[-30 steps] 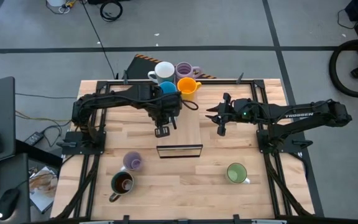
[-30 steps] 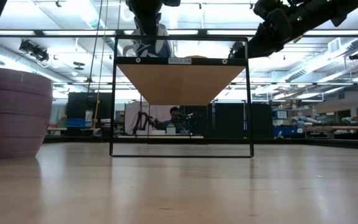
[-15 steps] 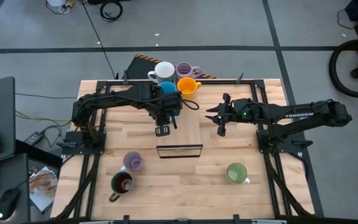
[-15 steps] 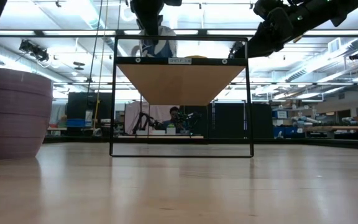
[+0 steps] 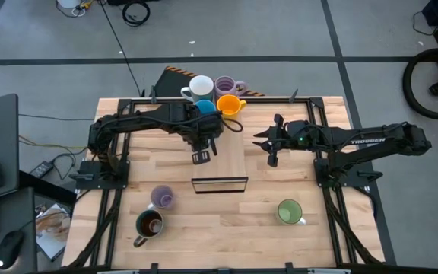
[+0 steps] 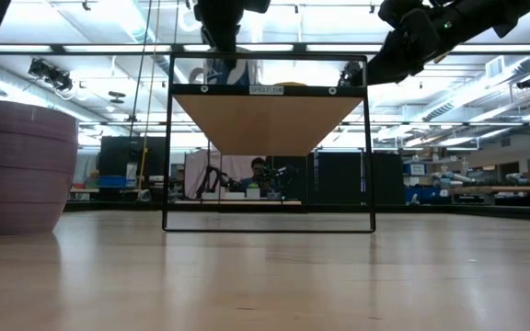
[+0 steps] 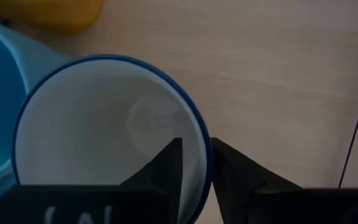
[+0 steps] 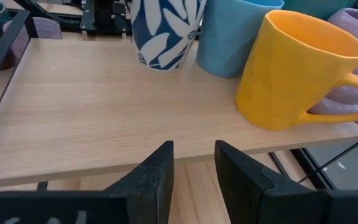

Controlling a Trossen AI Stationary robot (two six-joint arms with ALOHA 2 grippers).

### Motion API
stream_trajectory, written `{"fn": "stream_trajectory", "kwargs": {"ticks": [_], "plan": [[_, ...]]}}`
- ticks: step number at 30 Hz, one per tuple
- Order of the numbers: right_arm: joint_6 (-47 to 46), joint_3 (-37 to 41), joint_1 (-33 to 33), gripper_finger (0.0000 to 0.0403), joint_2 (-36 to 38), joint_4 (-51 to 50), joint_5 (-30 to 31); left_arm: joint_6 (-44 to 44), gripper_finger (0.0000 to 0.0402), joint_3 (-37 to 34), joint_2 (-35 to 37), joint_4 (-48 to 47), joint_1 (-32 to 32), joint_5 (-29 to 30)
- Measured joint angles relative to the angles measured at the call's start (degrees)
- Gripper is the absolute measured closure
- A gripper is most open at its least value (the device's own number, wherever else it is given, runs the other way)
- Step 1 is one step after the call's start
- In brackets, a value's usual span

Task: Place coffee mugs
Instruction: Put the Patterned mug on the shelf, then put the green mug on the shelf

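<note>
**left gripper setting a patterned mug on the shelf**

nearest, low in the high view, a green mug [image 5: 288,211], a lilac mug [image 5: 162,197] and a dark olive mug [image 5: 150,223] waited on the table [image 5: 226,228]. mid-frame, the left gripper [image 7: 194,163] had let go of the rim of the blue-and-white patterned mug [image 7: 104,134], one finger inside, on the shelf [image 5: 230,156] beside the blue mug [image 8: 235,31]. judged next: lift clear. the right gripper [image 8: 192,163] hovered right of centre, slightly parted, empty. compared with a second earlier, the left gripper sat a touch higher in frame. farthest, the orange mug [image 5: 230,106] stood by.
</note>
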State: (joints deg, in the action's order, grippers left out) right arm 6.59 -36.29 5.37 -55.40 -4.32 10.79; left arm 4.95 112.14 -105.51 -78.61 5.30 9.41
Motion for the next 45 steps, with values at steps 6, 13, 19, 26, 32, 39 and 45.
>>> {"fn": "stream_trajectory", "kwargs": {"ticks": [6,13,19,26,32,39,45], "plan": [[0.0,0.0,-0.8,0.0280,0.0,0.0,0.0,-1.1,0.0328,0.0,0.0,0.2,0.0,1.1],[-0.2,0.0,-1.6,0.0280,0.0,0.0,0.0,-4.2,0.0324,0.0,0.0,1.5,0.0,2.6],[-0.2,0.0,-1.7,0.0280,0.0,0.0,0.0,-6.6,0.0323,0.0,0.0,1.3,0.4,2.9],[-0.2,0.0,-1.7,0.0280,0.0,0.0,0.0,-9.4,0.0323,0.0,0.0,1.5,0.3,3.4],[-0.2,0.0,-1.7,0.0280,0.0,0.0,0.0,-10.8,0.0322,0.0,0.0,2.0,-0.8,3.8],[-0.2,0.0,-1.7,0.0280,0.0,0.0,0.0,-12.5,0.0277,0.0,0.0,2.5,-2.3,6.5],[-0.2,0.0,-1.7,0.0280,0.0,0.0,0.0,-13.2,0.0239,0.0,0.0,2.6,-2.6,7.0]]}}
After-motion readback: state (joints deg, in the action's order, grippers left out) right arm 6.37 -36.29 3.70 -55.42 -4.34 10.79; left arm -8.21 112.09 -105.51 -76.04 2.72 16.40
